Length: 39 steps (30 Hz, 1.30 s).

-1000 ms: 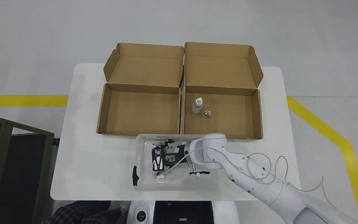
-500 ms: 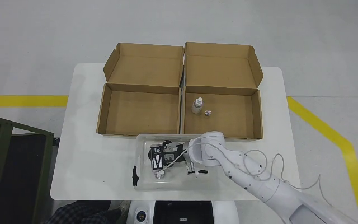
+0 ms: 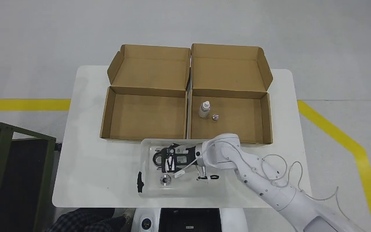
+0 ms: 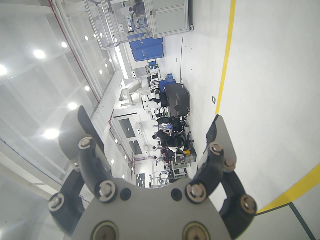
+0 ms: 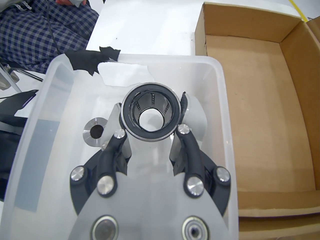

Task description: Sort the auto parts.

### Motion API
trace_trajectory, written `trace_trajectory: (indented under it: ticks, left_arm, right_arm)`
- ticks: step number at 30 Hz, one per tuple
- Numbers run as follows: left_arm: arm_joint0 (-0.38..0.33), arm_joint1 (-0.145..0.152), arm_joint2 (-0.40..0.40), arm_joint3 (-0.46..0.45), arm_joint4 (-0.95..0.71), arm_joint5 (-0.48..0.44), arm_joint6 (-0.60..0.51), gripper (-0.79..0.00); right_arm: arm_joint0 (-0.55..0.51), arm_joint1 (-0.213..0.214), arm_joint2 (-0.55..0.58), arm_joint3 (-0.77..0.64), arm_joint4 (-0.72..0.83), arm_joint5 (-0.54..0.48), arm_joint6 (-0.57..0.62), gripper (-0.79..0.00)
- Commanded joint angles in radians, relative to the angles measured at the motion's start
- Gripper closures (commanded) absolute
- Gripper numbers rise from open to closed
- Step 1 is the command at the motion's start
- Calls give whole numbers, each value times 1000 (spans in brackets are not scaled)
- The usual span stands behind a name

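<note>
The left gripper point(image 4: 150, 116) hangs wide open with nothing in it. Over the bin point(image 5: 162, 58), the right gripper point(image 5: 150, 112) is clamped on the bearing point(image 5: 152, 101), with the fingers point(image 5: 113, 119) pressing its round sides and the bore facing the wrist. It looks like a stiff, weighty, slick steel sleeve, so I'd say it's best pinched across the barrel's middle.

The right arm point(image 3: 255, 174) stretches from the table's near right corner slantwise in over the table, with its wrist over the right part of the clear bin. The right gripper point(image 5: 150, 108) clamps a linear bearing point(image 5: 127, 117) between both fingers. The left gripper point(image 4: 148, 114) is spread wide and holds nothing, pointing out into the room.
</note>
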Motion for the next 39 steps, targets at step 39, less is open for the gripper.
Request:
trace_trajectory:
  ticks: [39]
  left_arm:
    - [0,0,0,0,0,0,0,-785]
  right_arm:
    - [-106,69,325,-186,210,-8,-113,0]
